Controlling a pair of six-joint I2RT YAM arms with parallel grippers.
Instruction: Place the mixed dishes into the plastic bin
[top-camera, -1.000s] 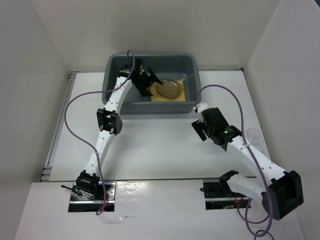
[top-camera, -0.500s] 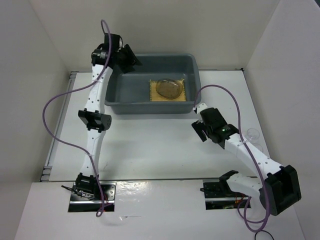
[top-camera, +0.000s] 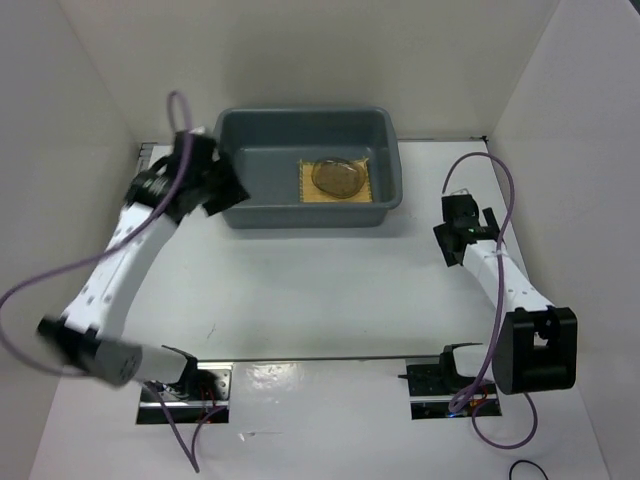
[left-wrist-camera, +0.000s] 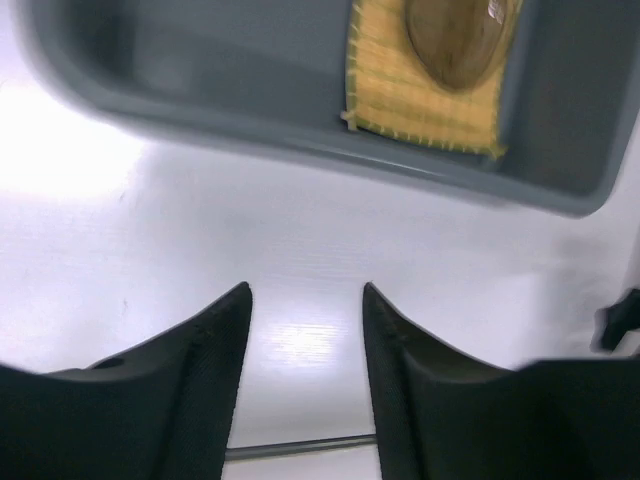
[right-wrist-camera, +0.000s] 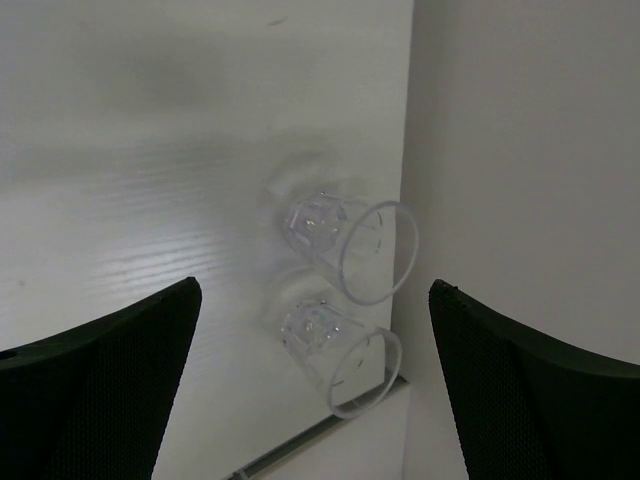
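White tabletop (top-camera: 320, 290), matte, boxed in by plain white walls (top-camera: 300, 50) on three sides. Grey plastic bin (top-camera: 265, 165) at upper centre of the top view, yellow mat (top-camera: 308, 192) flat in its right half, brownish plate (top-camera: 338, 177) resting on that. Left gripper (left-wrist-camera: 305, 300) moderately parted, empty, over bare tabletop just outside the bin. Only from the right wrist: two clear glass cups (right-wrist-camera: 345, 245) at frame centre, close together, just beside the wall. Right gripper (right-wrist-camera: 312, 288) spread wide, empty.
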